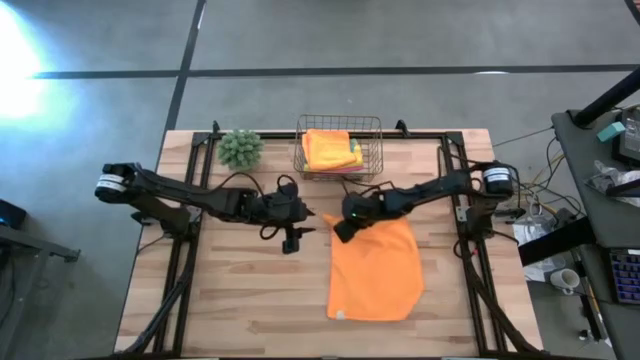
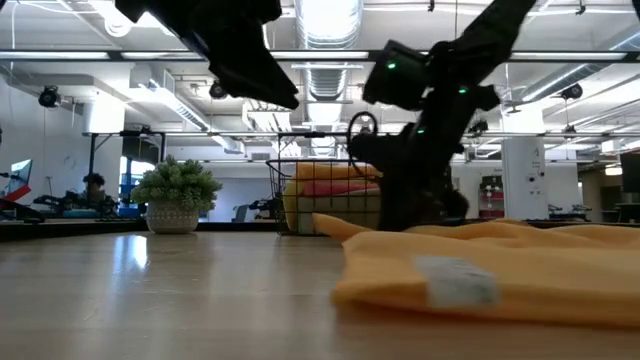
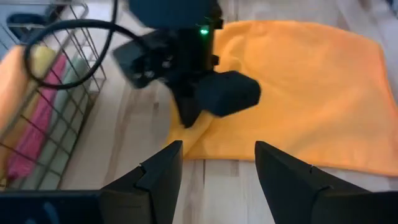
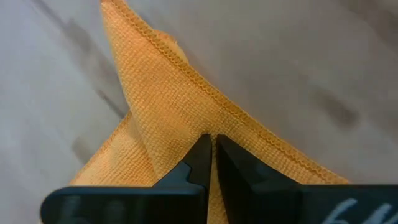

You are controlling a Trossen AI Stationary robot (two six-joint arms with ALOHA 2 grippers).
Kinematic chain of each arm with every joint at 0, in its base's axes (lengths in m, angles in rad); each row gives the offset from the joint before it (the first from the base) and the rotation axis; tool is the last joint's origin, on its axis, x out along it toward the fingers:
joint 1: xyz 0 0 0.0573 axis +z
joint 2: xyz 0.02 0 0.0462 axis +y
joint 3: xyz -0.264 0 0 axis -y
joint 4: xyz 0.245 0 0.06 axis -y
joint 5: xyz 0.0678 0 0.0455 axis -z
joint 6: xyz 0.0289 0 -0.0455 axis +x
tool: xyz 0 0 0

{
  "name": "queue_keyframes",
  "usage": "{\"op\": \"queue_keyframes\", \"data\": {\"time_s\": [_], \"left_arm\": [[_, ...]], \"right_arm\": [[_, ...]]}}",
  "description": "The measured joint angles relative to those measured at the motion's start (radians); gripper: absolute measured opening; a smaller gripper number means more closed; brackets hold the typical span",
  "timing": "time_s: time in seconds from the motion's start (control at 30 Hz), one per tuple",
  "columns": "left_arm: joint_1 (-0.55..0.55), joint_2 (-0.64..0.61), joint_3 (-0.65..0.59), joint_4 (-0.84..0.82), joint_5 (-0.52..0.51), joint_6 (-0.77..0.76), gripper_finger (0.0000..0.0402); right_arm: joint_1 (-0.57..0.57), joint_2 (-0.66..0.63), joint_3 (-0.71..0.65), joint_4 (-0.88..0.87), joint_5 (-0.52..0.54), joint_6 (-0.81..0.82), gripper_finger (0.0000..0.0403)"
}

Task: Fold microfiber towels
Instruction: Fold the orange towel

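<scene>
Pinching a corner of the orange towel (image 1: 375,272) – right claw (image 1: 340,231), fingers closed on the cloth at its upper-left corner, that corner lifted slightly off the tabletop (image 1: 240,290). Rest of towel lying flat at centre-right, white tag at its near-left corner. Hovering just left of that corner – left claw (image 1: 291,243), fingers spread, holding nothing. Stacked in the wire basket (image 1: 338,148) at the far edge: folded towels (image 1: 331,150), orange on top. Beside the basket, a plant ball (image 1: 241,148).
</scene>
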Motion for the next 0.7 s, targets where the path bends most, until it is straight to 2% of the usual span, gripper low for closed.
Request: {"op": "queue_keyframes", "data": {"time_s": [0.2, 0.33, 0.47, 0.7], "left_arm": [[-0.002, 0.065, -0.001, 0.042, 0.028, -0.007, 0.0185], [-0.011, 0.127, -0.001, 0.062, 0.044, -0.007, 0.0185], [-0.024, 0.177, 0.003, 0.072, 0.046, -0.008, 0.0185], [-0.042, 0.268, 0.005, 0.222, 0.047, -0.007, 0.0185]], "right_arm": [[-0.027, 0.082, 0.136, -0.012, -0.003, -0.052, 0.0017], [-0.046, 0.092, 0.203, -0.034, 0.004, -0.072, 0.0017], [-0.053, 0.059, 0.224, -0.093, 0.035, -0.09, 0.0017], [-0.059, -0.078, 0.218, -0.214, 0.102, -0.104, 0.0017]]}}
